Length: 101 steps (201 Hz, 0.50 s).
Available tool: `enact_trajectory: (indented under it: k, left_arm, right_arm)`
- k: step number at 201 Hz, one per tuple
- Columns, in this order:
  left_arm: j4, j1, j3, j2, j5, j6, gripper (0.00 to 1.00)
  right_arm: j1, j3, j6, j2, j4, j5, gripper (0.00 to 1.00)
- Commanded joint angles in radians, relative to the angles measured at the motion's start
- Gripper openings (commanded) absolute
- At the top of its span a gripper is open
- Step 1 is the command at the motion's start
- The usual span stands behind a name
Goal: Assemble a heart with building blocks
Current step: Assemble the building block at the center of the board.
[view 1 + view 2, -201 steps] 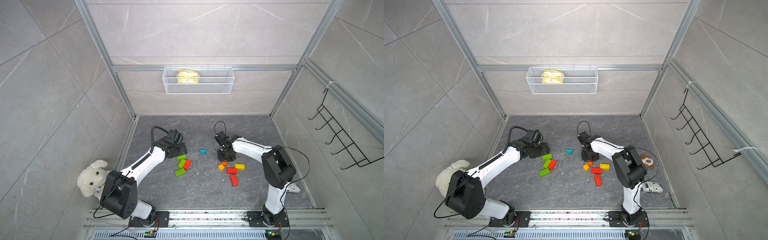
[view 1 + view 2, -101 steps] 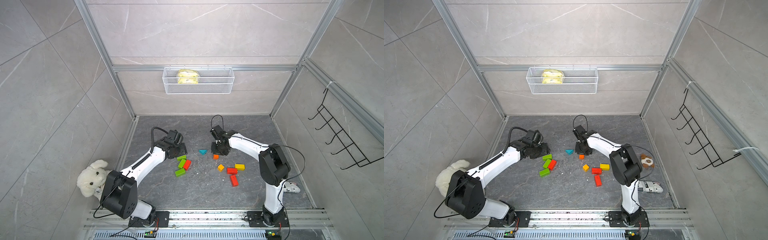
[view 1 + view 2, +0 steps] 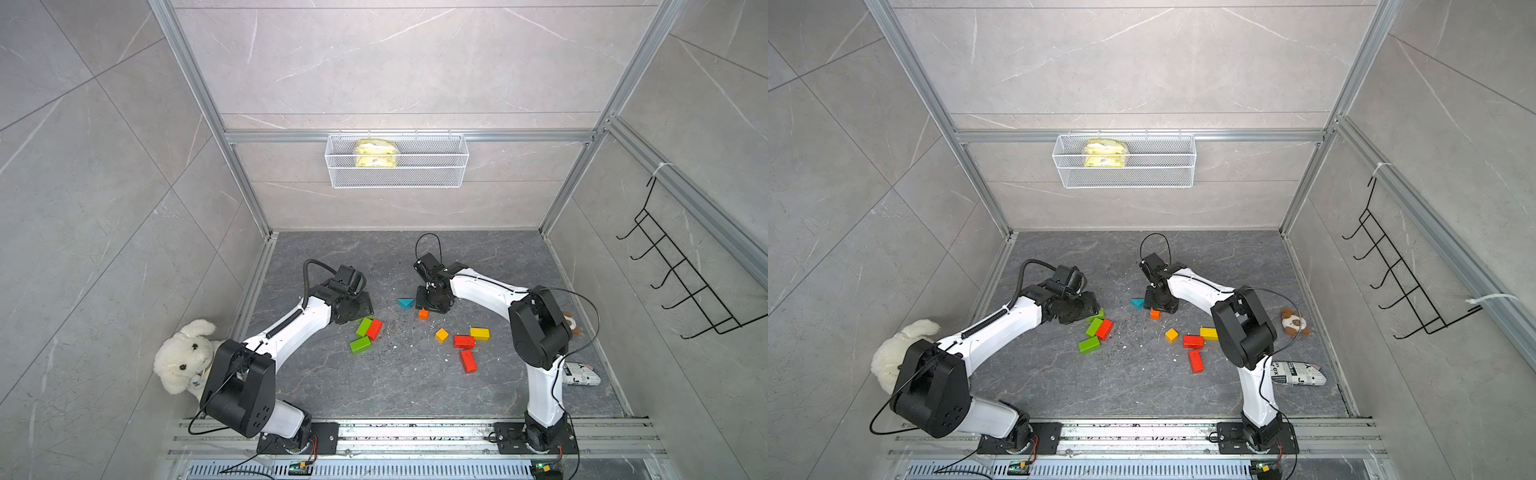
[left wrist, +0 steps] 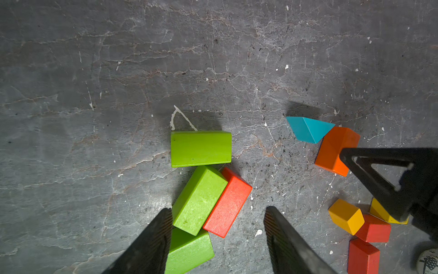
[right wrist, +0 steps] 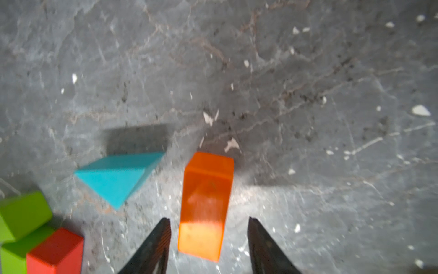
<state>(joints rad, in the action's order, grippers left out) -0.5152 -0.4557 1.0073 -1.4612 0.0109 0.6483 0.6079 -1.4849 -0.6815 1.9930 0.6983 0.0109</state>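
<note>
My right gripper (image 5: 209, 220), jaws spread astride the orange bar (image 5: 206, 189) just beside the teal triangle (image 5: 118, 175): I should rise straight, nudging neither. My left gripper (image 4: 218, 208) hangs spread above a green bar (image 4: 199, 199).

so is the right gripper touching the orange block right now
Apart. The right wrist view shows the orange block between the right gripper's open jaws, with a clear gap on each side.
</note>
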Motion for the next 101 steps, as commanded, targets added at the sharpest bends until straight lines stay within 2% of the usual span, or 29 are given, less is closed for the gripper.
enact_trajectory:
  k: [1, 16, 61, 101]
  left_arm:
    - [0.005, -0.003, 0.008, 0.005, 0.018, 0.003, 0.64]
    - [-0.001, -0.002, 0.008, 0.007, 0.015, -0.002, 0.64]
    - [-0.022, -0.003, 0.023, 0.006, 0.004, -0.011, 0.62]
    - [-0.029, -0.003, 0.043, -0.004, 0.005, -0.001, 0.6]
  right_arm:
    - [0.004, 0.075, 0.065, -0.1, -0.025, -0.005, 0.42]
    - [0.003, 0.115, 0.102, -0.118, -0.037, -0.025, 0.35]
    - [-0.021, 0.153, 0.172, -0.11, -0.057, -0.048, 0.3]
    - [-0.054, 0.102, 0.217, -0.042, -0.016, -0.011, 0.28]
